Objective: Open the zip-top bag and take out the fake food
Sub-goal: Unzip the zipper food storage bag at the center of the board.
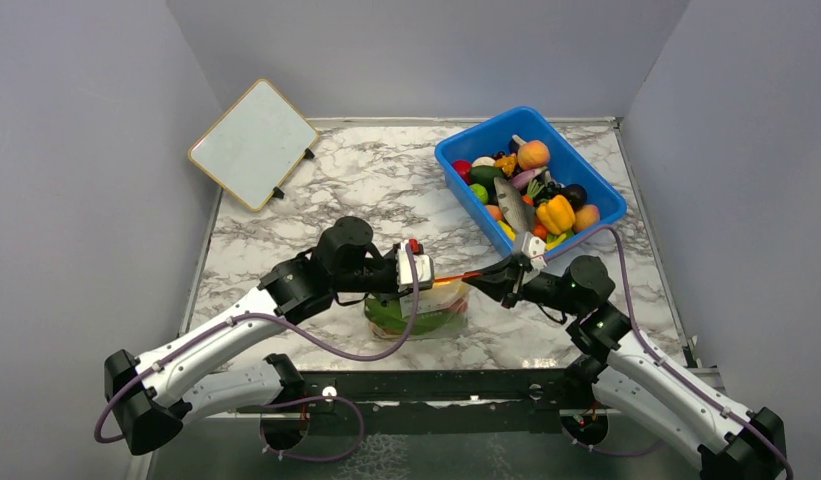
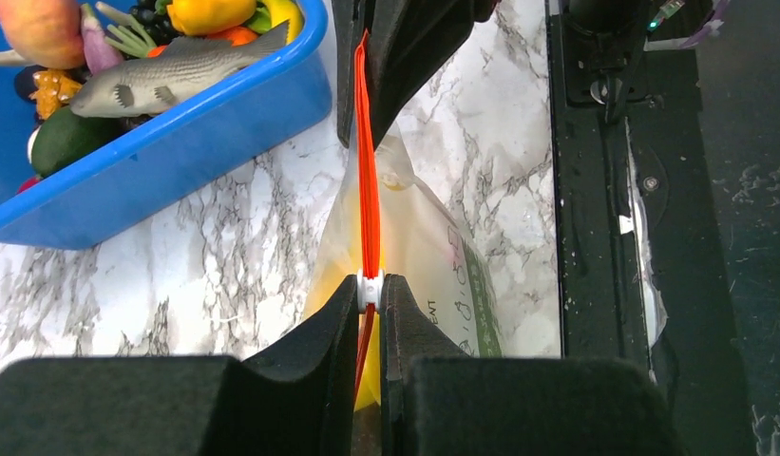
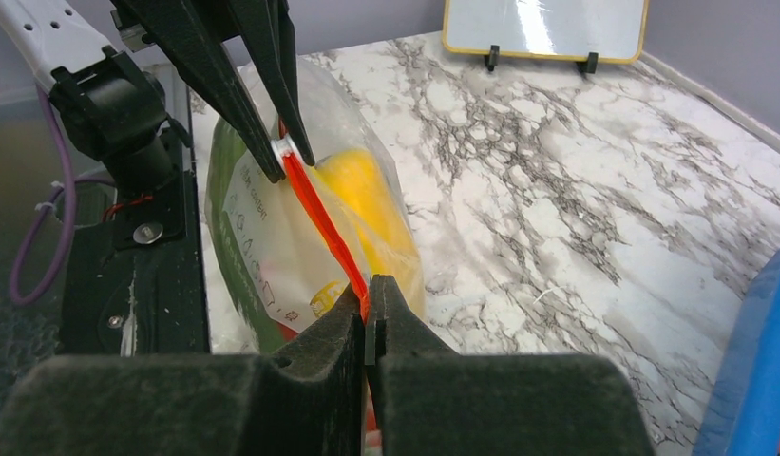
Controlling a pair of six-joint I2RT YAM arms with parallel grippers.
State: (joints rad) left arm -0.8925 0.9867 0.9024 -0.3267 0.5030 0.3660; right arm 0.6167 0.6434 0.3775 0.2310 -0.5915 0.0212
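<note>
The clear zip-top bag (image 1: pixel 418 312) hangs between my two grippers above the table's near edge, its red-orange zip strip (image 1: pixel 456 279) stretched taut. My left gripper (image 1: pixel 418 268) is shut on the white zip slider (image 2: pixel 370 288) at the strip's left end. My right gripper (image 1: pixel 496 272) is shut on the strip's other end (image 3: pixel 365 302). Inside the bag a yellow banana (image 3: pixel 367 195) and a long green leaf (image 3: pixel 226 204) show through the plastic. The bag (image 2: pixel 433 247) also shows in the left wrist view.
A blue bin (image 1: pixel 456 160) full of toy fruits, vegetables and a grey fish (image 1: pixel 514 205) stands at the back right, close to the right gripper. A small whiteboard (image 1: pixel 252 143) leans at the back left. The black base rail (image 1: pixel 436 385) runs along the near edge.
</note>
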